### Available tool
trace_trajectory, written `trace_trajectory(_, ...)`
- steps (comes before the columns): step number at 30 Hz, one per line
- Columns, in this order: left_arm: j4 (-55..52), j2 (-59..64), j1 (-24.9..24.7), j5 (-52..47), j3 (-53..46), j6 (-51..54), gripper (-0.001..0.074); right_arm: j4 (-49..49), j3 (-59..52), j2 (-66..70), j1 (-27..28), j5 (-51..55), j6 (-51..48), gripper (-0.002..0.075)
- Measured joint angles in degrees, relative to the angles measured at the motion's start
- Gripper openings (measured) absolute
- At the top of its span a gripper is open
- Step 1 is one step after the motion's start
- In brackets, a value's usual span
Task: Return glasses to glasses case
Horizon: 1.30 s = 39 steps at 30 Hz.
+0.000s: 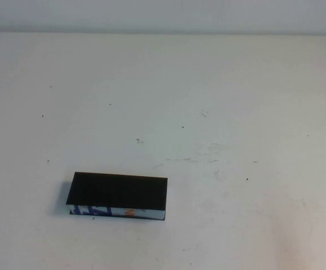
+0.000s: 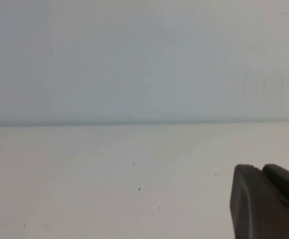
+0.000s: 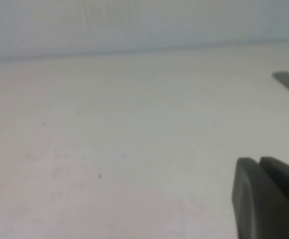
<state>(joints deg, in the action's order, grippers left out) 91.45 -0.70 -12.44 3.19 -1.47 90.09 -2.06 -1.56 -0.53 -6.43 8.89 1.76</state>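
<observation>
Both arms are out of the high view, so start with what each wrist camera gives you. Your left gripper [image 2: 271, 201] shows only as a dark finger tip at the corner of its own view, over bare white table [image 1: 219, 101]; your right gripper [image 3: 271, 196] looks much the same, also above bare surface. Neither is holding anything, and both are pressed together.

Moving outward, the glasses case [image 1: 118, 196] sits well away from both tools, on the left arm's side of the table and toward the near edge. Its black flap lies flat across the top, so it looks closed, with the blue, white and orange front edge facing you.

The glasses are nowhere in sight, quite possibly already inside, though the lid hides that.

If you handle the case, expect a light, rigid box that may slide on this smooth table. I'd pinch across its short width, and lift the flap at the patterned front edge.
</observation>
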Motion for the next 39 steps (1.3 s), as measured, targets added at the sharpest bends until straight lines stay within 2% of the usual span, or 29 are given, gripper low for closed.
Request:
trace_trajectory(3,0.0,0.0,0.0,0.0,0.0,0.0,0.0001,-5.72,0.0,-0.09,0.0,6.43,-7.28,-0.0013)
trace_trajectory(6,0.0,0.0,0.0,0.0,0.0,0.0,0.0001,-7.44,0.0,-0.09,0.0,10.55,-9.35,-0.0013)
trace_trajectory(32,0.0,0.0,0.0,2.32,0.0,-0.33,0.0001,-9.05,0.0,-0.31,0.09,11.24,-10.13,-0.0013)
trace_trajectory(34,-4.19,0.0,0.0,3.74,0.0,-3.97,0.0001,-9.05,0.0,-0.31,0.09,11.24,-10.13,-0.0013)
trace_trajectory(35,-10.27,0.0,0.1,4.02,0.0,-8.87,0.0001,-9.05,0.0,-0.31,0.09,11.24,-10.13,-0.0013)
trace_trajectory(37,-28.66,0.0,0.76,3.73,0.0,-23.15,0.0001,-9.05,0.0,-0.31,0.09,11.24,-10.13,-0.0013)
trace_trajectory(39,-49.78,0.0,2.41,2.17,0.0,-42.27,0.0001,-9.08,0.0,-0.31,0.09,11.24,-10.13,-0.0013)
